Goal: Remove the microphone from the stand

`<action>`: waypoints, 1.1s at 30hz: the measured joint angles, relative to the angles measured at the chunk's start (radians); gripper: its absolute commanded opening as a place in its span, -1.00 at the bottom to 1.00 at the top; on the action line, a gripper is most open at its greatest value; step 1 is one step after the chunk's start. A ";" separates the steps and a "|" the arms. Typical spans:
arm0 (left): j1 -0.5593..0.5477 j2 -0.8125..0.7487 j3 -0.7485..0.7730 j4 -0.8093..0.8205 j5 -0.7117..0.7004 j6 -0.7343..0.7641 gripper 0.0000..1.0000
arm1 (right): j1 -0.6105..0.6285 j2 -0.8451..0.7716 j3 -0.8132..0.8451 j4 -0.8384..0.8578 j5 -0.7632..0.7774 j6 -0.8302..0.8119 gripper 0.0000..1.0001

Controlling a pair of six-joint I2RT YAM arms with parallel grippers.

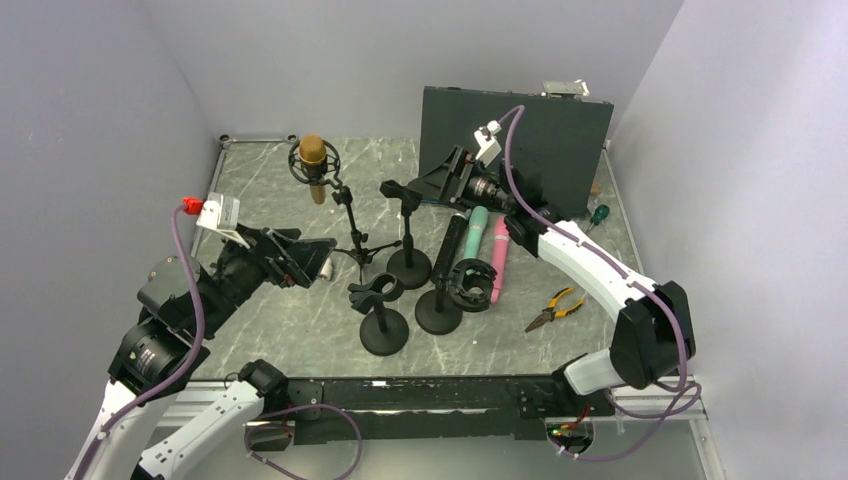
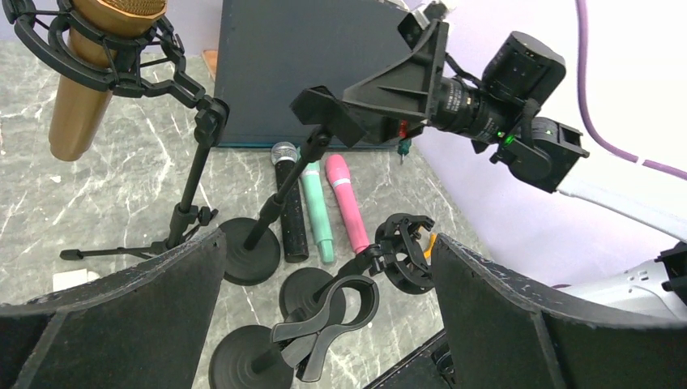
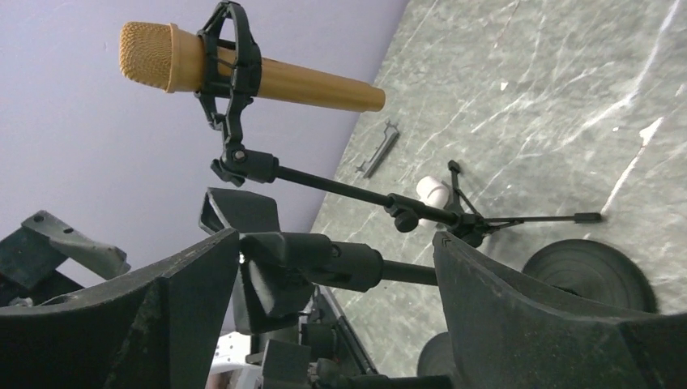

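Holding left arm (image 1: pixel 180 300) high at left of table (image 1: pixel 280 335), jaws spread, gripping nothing; reaching right arm (image 1: pixel 590 265), jaws parted, flanking empty stand clip (image 3: pixel 283 267), perhaps touching. Leaving gold microphone (image 3: pixel 324 87) upright in shock mount (image 3: pixel 228 113) on tripod stand (image 1: pixel 355 235), rear left.

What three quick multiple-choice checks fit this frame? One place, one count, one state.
1. The gold microphone is: A in a drawer; B held on the tripod stand; C in a cardboard box.
2. Microphones lying flat on the table: A one; B five; C three.
3. The left hand is: A open, holding nothing; B shut on a sponge; C shut on a cloth.
Answers: B, the shock mount rings it atop the stand; C, the black mic, green mic and pink mic lie side by side; A, its fingers stand wide apart with nothing between them.
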 measured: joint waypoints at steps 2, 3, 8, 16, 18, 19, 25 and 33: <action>0.000 0.000 0.000 -0.001 0.000 0.000 0.99 | 0.016 0.030 0.015 -0.001 0.003 0.008 0.78; 0.000 0.000 0.000 -0.002 0.000 0.000 0.99 | 0.023 0.038 0.023 0.000 0.005 0.008 0.77; 0.000 0.000 0.000 -0.006 0.000 0.000 0.99 | 0.052 0.045 0.055 -0.003 0.024 -0.003 0.70; 0.000 0.000 0.000 -0.007 0.000 0.000 0.99 | 0.059 0.052 0.077 -0.021 0.031 -0.019 0.40; 0.000 0.000 0.000 -0.007 0.000 0.001 0.99 | 0.059 0.054 0.078 -0.022 0.035 -0.020 0.27; 0.000 0.000 0.000 -0.006 0.000 0.001 0.99 | 0.059 0.055 0.078 -0.021 0.035 -0.019 0.20; 0.000 -0.001 0.000 -0.008 0.000 0.002 0.99 | 0.060 0.055 0.079 -0.005 0.036 -0.018 0.11; 0.000 -0.008 0.000 -0.021 0.000 0.007 0.99 | 0.060 0.048 0.027 0.017 0.038 -0.025 0.11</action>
